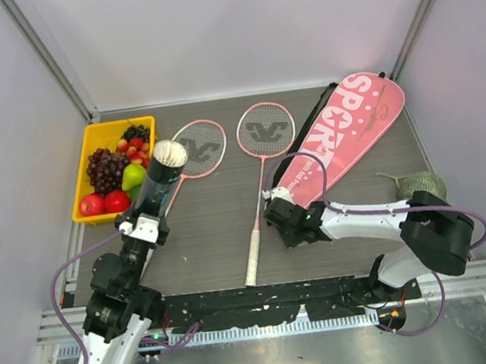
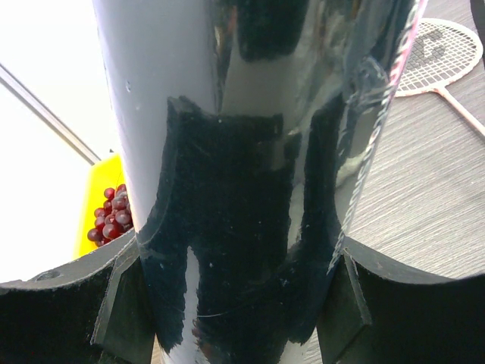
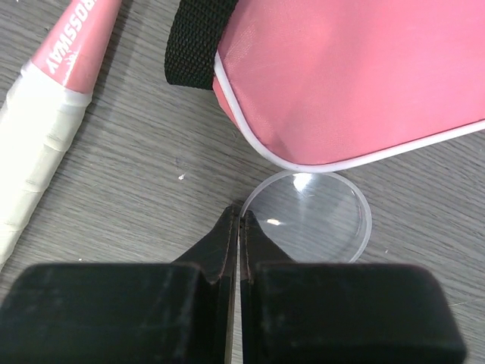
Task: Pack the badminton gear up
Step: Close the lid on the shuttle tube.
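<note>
On the left of the dark wood-grain table (image 1: 213,228), the dark tube (image 1: 158,184) stands tilted in the left gripper (image 1: 149,211), whose part-spread jaws clamp its sides. A white shuttlecock (image 1: 169,154) sits in its top. The left racket (image 1: 200,147), right racket (image 1: 265,130) and pink bag (image 1: 350,127) lie flat, with white walls (image 1: 235,26) around. Only the right wrist view shows a clear lid (image 3: 314,216) beside the bag, the right gripper (image 3: 240,220) pressed together at its rim. I cannot tell if it pinches the lid.

The left arm (image 1: 115,293) and the right arm (image 1: 362,220) have white shell links and black joints. A thin purple cable (image 1: 56,293) loops beside each. The right gripper (image 3: 239,218) is matte black.
</note>
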### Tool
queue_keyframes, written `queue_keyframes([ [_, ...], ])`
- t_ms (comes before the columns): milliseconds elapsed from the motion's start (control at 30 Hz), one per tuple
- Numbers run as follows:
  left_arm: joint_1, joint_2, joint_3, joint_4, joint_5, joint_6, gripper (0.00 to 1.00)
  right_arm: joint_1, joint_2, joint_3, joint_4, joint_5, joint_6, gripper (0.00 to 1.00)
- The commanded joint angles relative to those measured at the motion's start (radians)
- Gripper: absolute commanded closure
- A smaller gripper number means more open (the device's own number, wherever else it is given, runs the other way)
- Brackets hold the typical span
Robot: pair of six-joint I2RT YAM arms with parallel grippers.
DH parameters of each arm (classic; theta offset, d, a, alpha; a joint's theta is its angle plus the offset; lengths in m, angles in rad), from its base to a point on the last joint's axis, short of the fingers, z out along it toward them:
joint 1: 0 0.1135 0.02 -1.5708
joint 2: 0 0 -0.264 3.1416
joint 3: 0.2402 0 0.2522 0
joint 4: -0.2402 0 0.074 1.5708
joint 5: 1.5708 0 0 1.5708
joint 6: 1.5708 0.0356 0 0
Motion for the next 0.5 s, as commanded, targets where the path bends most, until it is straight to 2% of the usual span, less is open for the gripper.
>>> queue_keyframes([
  [0, -0.003, -0.236, 0.01, 0.084, 0.027, 0.0, 1.0, -0.002, -0.03, -0.036, -0.005, -0.014, 0.037, 0.95],
  [167, -0.003, -0.183, 0.015, 0.082, 0.136, -0.017, 1.0, -0.003, -0.206, -0.042, -0.017, -0.024, 0.062, 0.95],
  [333, -0.003, -0.062, 0.061, 0.075, 0.316, -0.021, 1.0, -0.002, -0.451, -0.029, -0.057, -0.018, 0.083, 0.95],
  [467, -0.004, -0.025, 0.059, 0.067, 0.46, 0.018, 1.0, -0.002, -0.61, 0.025, -0.059, -0.039, 0.07, 0.95],
])
